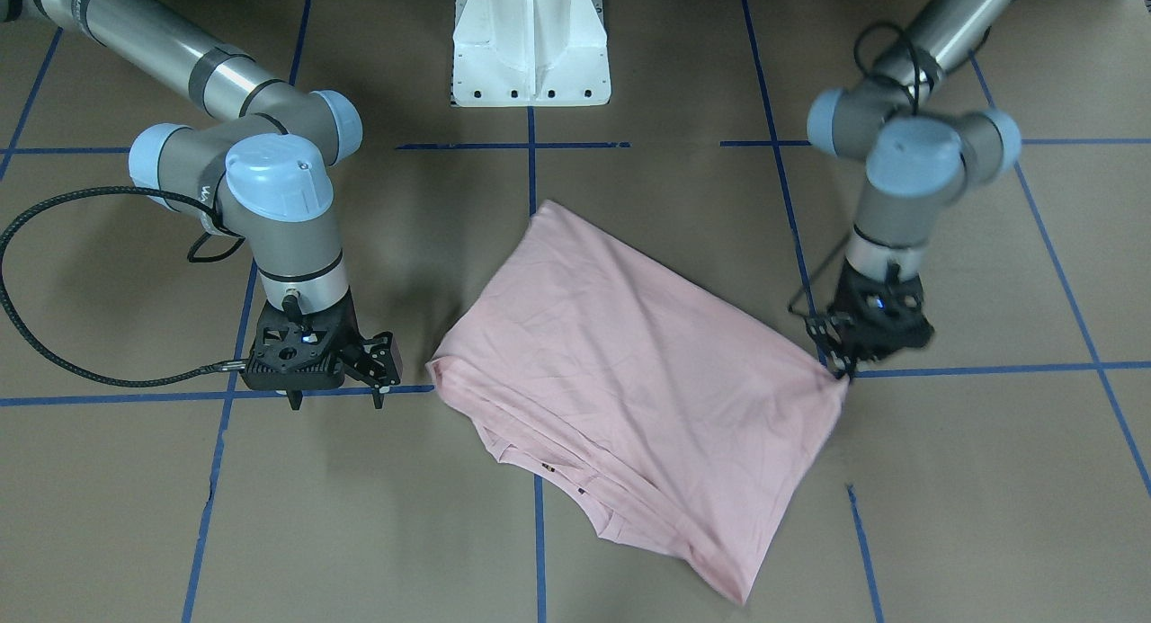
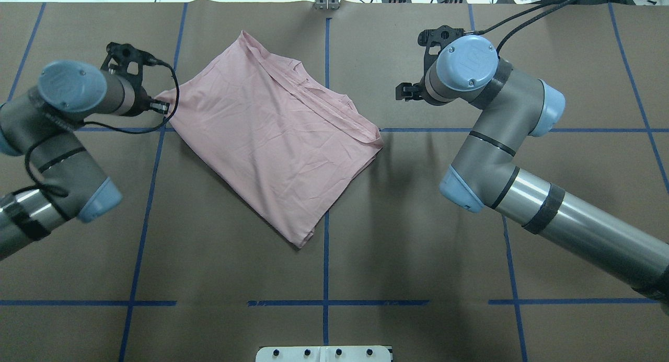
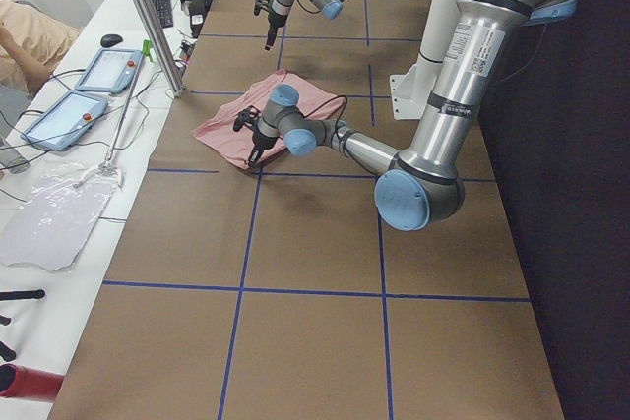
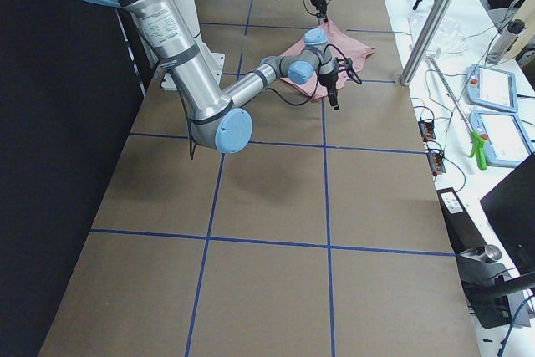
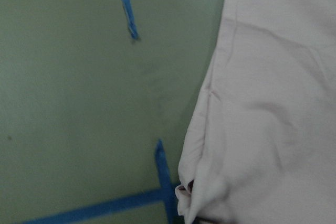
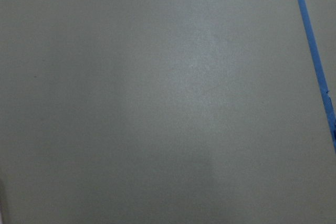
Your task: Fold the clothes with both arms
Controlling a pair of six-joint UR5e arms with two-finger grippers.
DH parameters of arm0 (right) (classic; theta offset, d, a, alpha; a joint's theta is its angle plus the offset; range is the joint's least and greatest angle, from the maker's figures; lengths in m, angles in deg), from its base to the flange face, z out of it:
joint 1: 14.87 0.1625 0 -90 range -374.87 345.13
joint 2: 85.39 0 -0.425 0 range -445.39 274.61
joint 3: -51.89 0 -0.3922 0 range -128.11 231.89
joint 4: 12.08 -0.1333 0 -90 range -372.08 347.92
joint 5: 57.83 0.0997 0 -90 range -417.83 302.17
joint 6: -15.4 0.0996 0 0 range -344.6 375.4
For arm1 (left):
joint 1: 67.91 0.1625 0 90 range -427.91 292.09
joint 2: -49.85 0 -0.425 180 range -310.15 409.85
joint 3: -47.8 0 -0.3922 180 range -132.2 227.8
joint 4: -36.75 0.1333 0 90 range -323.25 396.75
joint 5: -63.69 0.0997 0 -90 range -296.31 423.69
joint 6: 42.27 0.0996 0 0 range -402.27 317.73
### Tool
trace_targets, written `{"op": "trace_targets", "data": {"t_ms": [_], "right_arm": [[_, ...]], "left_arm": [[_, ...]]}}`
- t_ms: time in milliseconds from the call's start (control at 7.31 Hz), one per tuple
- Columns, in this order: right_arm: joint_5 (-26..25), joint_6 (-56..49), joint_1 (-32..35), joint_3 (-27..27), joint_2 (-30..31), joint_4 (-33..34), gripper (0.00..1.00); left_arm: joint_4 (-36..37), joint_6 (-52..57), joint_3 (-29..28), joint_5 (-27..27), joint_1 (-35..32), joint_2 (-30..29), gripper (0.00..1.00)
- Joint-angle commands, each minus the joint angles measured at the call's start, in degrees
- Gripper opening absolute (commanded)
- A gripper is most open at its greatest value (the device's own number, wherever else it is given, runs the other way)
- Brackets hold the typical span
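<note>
Brown counter [image 2: 418, 247], blue tape grid. Mid-counter, askew to the grid: pink shirt [image 2: 272, 137], plain side up, already doubled over. Left arm [image 2: 52, 142] low at one corner; left claw [image 1: 845, 369] pinched tight on that corner's cloth. Right arm [image 2: 496, 142] opposite; right claw [image 1: 337, 400] spread wide, empty, near the facing corner but apart from it. Probably between folds. Next, likely: open left claw and let go of its corner, right claw still open.
</note>
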Motion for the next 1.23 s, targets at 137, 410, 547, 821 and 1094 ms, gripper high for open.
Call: {"op": "trace_targets", "data": {"t_ms": [137, 410, 547, 821, 1094], "right_arm": [[-0.47, -0.08, -0.18, -0.11, -0.27, -0.02, 1.0], [-0.38, 0.0, -0.18, -0.11, -0.44, -0.02, 1.0], [-0.3, 0.44, -0.36, -0.11, -1.14, -0.02, 1.0], [-0.38, 9.7, -1.93, 5.03, -8.4, 0.33, 0.89], [-2.21, 18.69, -6.05, 15.13, -17.55, -2.89, 0.7]], "left_arm": [[-13.2, 3.46, -32.38, 2.69, -4.74, -19.92, 0.0], [-16.65, 3.81, -35.81, 2.8, -5.18, -20.69, 0.81], [-16.75, 7.64, -32.77, 1.76, -6.92, -18.94, 1.0], [-16.66, 16.28, -24.86, -7.54, -11.59, -13.15, 1.0], [-16.57, 15.59, -22.02, -7.66, -11.6, -11.98, 1.0]]}}
